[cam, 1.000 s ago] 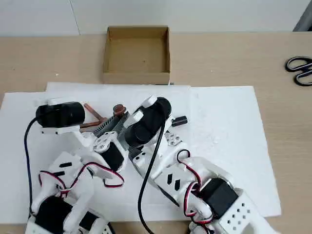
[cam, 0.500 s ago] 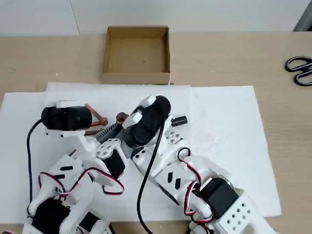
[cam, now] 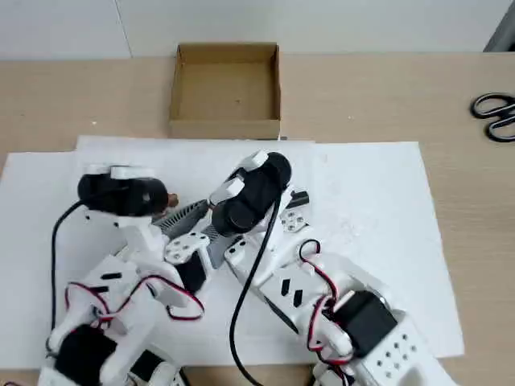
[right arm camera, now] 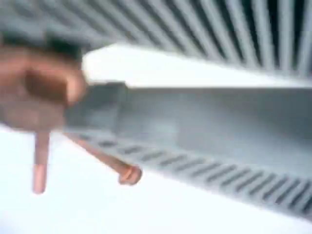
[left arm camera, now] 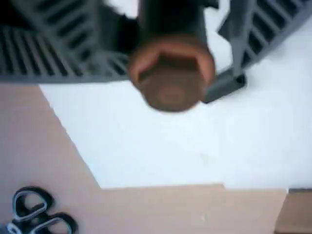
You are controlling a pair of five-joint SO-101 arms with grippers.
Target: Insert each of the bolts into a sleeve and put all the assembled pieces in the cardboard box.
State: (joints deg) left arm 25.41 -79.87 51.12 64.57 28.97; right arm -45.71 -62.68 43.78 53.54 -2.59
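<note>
- Nearest me, my left gripper (cam: 185, 217) and my right gripper (cam: 216, 207) sit close together over the white paper (cam: 370, 241). I cannot tell whether either is clamped or slack.
- Just in front of my left wrist camera is a bolt (left arm camera: 170, 78), its copper hex head turned toward the lens. Its shank looks sunk into a black sleeve (left arm camera: 170, 19).
- Over the last second my left wrist has swung in toward the right arm, and the copper head has ended up hard by the left camera. I judge the insertion done or nearly so, with the carry to the box still ahead.
- Under my left wrist, loose bolts (right arm camera: 127, 174) lie on the paper.
- A spare sleeve (cam: 299, 198) lies just beside my right wrist.
- Farthest off, the cardboard box (cam: 225, 127) stands beyond the paper's far edge, well apart from both grippers. Its floor shows bare cardboard, so nothing has been delivered yet.
</note>
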